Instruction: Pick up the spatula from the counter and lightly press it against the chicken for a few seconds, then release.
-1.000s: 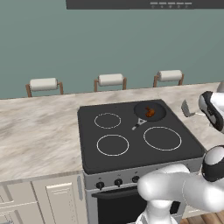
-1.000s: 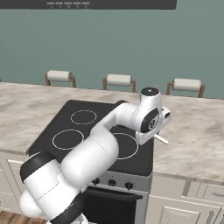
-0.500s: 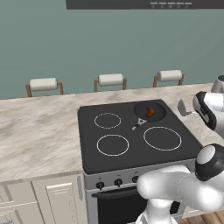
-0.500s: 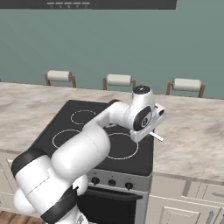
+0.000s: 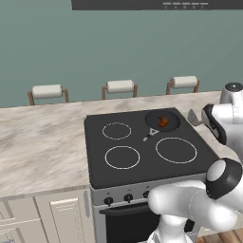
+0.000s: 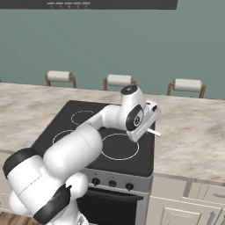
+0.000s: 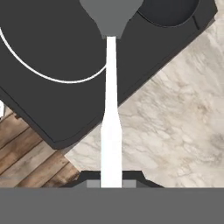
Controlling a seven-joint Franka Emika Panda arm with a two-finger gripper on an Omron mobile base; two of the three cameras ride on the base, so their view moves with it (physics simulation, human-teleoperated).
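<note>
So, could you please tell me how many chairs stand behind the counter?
3 chairs: left, middle and right, all along the far edge of the counter. More may sit outside the frame.

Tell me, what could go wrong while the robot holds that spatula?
The pincer grips the spatula partway along its thin handle, so it might twist or slip when pressed. The chicken sits in a small pan; a hard push could shove the pan.

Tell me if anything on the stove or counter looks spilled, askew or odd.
Nothing stands out. The chicken sits inside the pan on the stove, and the spatula runs straight out of the gripper; nothing is spilled.
</note>
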